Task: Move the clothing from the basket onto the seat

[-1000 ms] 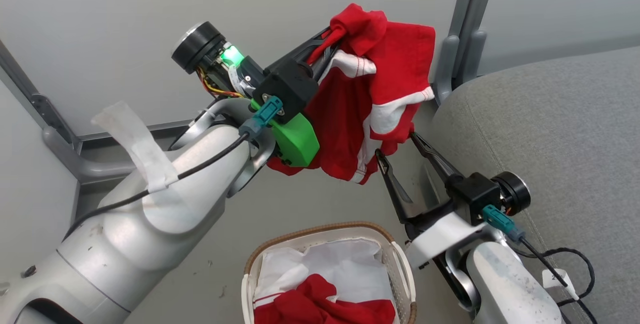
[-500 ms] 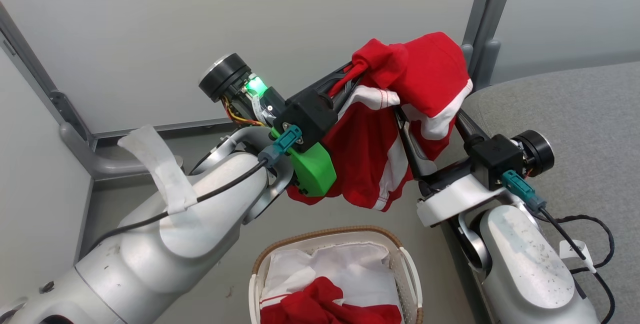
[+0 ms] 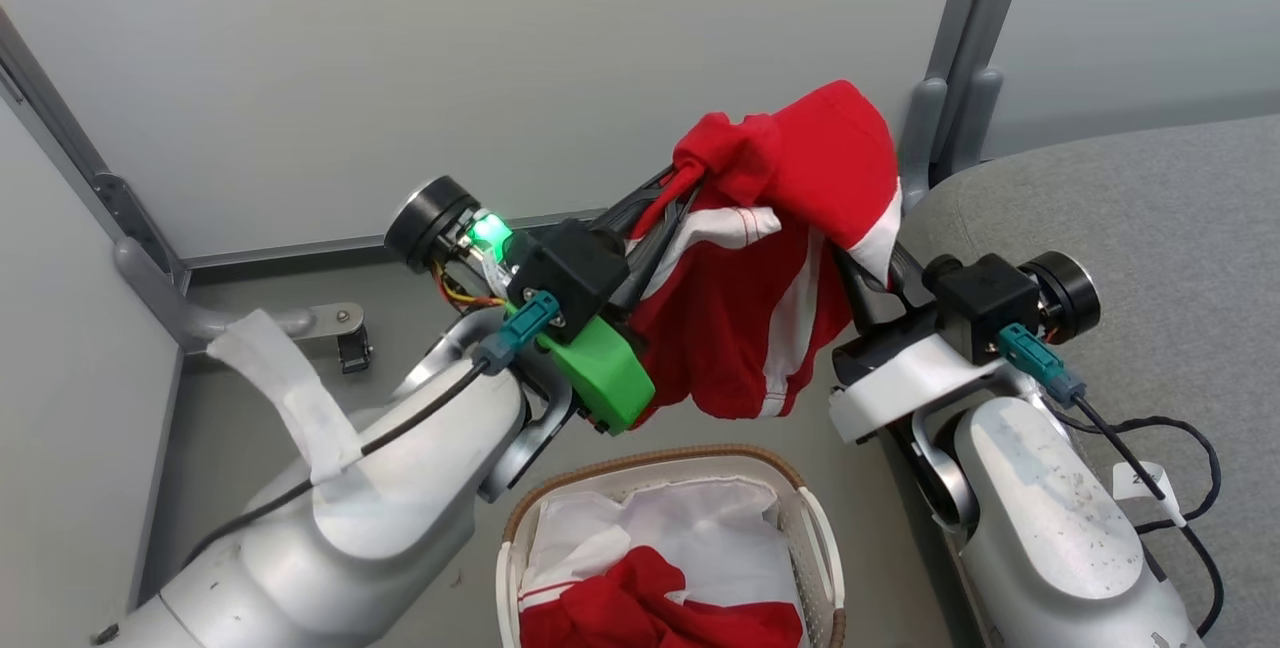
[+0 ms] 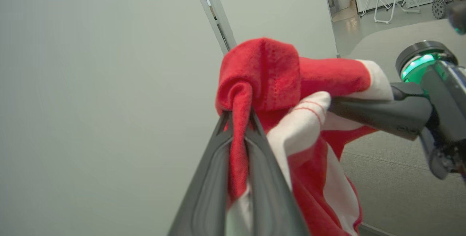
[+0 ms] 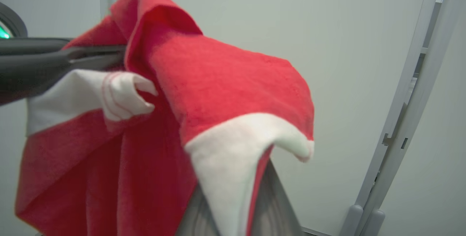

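A red garment with white stripes, part of the clothing (image 3: 770,258), hangs in the air between my two arms, above the basket. My left gripper (image 3: 682,188) is shut on a bunched red fold at its top (image 4: 238,114). My right gripper (image 3: 872,263) is shut on its white-striped right edge, with cloth pinched between the fingers (image 5: 198,210). The white basket (image 3: 650,458) with its brown rim sits below and holds more red clothing (image 3: 640,613) on a white liner (image 3: 690,528). The grey seat (image 3: 1150,218) lies to the right, beside my right arm.
Pale wall panels with grey metal posts (image 3: 950,78) stand close behind the garment. A black cable (image 3: 1180,428) and a white tag lie on the seat near my right forearm. A metal bracket (image 3: 340,328) sits on the floor at the left.
My right gripper rose from below the garment to its right edge and shut on it. The left gripper kept its hold. The head view shifted.
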